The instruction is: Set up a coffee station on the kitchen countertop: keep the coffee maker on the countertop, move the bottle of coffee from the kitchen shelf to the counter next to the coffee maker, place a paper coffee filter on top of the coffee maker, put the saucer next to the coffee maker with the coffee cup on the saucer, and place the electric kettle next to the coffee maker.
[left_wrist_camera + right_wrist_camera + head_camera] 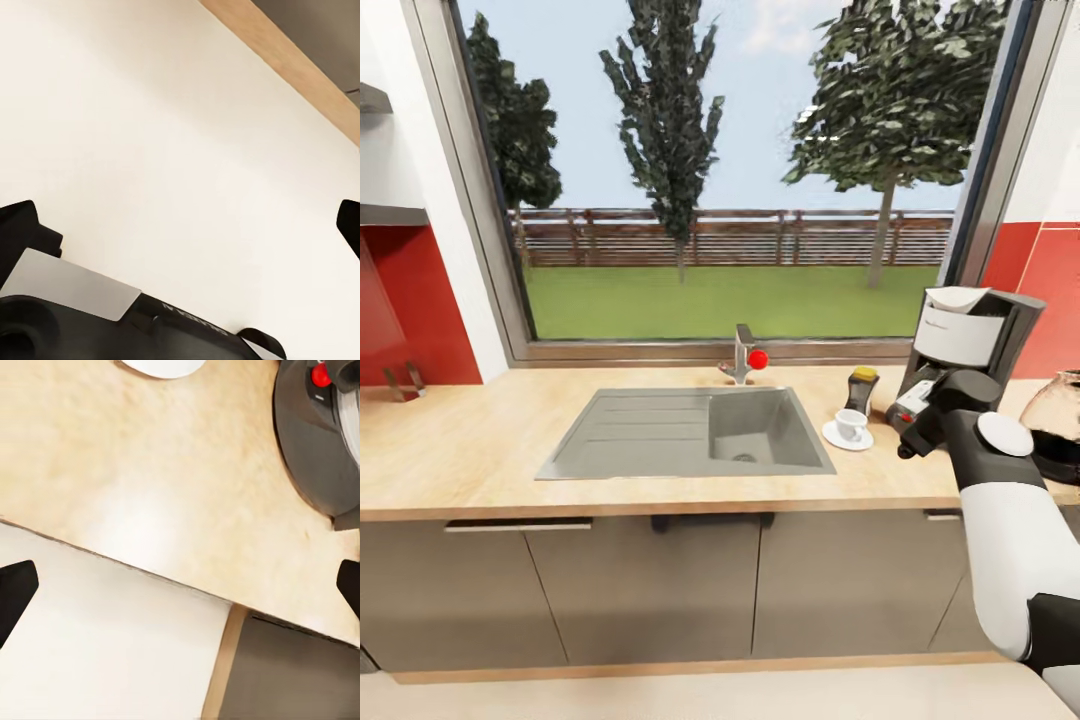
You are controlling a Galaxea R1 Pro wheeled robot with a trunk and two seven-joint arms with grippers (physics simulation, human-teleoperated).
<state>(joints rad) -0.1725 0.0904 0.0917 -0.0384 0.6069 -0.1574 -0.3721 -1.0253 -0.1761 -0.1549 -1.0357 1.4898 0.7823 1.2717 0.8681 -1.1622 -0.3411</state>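
Observation:
The black and white coffee maker [972, 340] stands on the wooden countertop [460, 450] at the right, with a white paper filter [958, 298] on top. To its left are the dark coffee bottle [861, 390] with a yellow cap and a white cup [849, 423] on a white saucer [847, 437]. A glass-bodied kettle [1060, 415] sits at the far right edge. My right arm [960, 395] reaches in front of the coffee maker. My right gripper [180, 589] hangs open over the counter edge, near the coffee maker's base [315, 435] and the saucer rim [161, 366]. My left gripper [187, 225] is open over pale floor.
A grey sink [690, 430] with a drainboard and a faucet [743, 355] with a red knob takes up the counter's middle. A large window lies behind. Grey cabinet doors [650, 590] run below the counter. A wooden strip [300, 67] borders the floor.

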